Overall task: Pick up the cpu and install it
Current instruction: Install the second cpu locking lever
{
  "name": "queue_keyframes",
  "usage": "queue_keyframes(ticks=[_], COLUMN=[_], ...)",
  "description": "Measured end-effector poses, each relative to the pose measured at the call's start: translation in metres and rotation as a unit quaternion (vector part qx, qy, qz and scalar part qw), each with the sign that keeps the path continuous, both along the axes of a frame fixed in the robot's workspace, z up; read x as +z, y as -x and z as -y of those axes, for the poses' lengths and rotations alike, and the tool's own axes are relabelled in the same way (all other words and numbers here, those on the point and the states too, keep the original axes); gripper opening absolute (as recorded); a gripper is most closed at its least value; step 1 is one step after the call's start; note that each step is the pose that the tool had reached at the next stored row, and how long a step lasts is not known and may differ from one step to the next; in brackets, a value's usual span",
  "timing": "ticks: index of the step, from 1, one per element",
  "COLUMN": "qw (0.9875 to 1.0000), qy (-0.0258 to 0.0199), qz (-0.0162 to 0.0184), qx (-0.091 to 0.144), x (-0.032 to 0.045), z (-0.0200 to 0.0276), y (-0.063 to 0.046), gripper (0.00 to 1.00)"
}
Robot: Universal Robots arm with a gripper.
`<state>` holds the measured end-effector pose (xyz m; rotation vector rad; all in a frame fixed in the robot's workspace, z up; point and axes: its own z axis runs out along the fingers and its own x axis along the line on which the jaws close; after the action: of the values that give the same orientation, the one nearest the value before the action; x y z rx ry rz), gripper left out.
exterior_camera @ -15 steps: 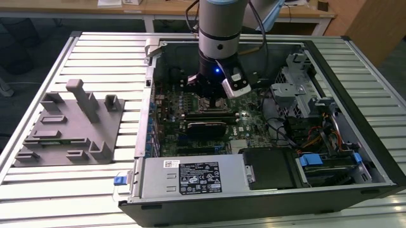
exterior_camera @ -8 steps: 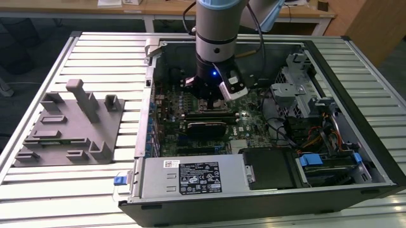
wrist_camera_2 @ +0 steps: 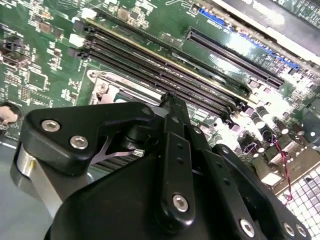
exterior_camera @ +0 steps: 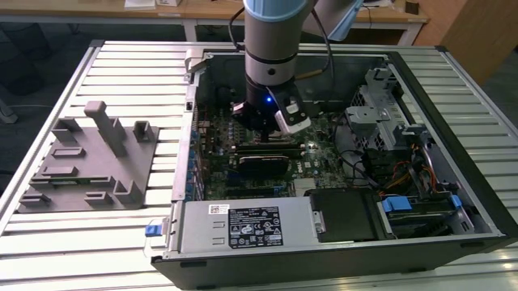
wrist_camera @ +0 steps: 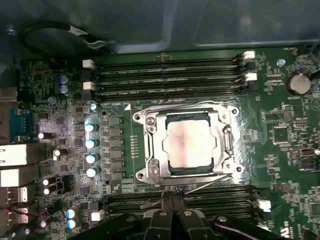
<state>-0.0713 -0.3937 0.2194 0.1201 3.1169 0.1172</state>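
Note:
In the first wrist view the cpu, a flat square chip with a pale silver top, lies inside the metal socket frame on the green motherboard. My gripper hangs just off one edge of the socket, over the memory slots, with its two black fingers pressed together and nothing between them. The second wrist view shows the gripper from behind, fingertips close above the board. In the exterior view the gripper reaches down into the middle of the open computer case.
Rows of memory slots flank the socket on two sides, with capacitors beside it. A grey parts fixture lies at the exterior view's left. A silver power supply and a drive cage with cables crowd the case.

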Motion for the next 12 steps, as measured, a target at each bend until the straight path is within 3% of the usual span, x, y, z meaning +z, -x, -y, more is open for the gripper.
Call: queue_keyframes(ticks=[8,12], qw=[0.9999,0.9997], qy=[-0.0144,-0.0257], qz=[0.0,0.0], qx=[0.001,0.002], x=[-0.0061,-0.0083], z=[0.0075,0.0101], y=[0.0069,0.0089], gripper=[0.11,0.11])
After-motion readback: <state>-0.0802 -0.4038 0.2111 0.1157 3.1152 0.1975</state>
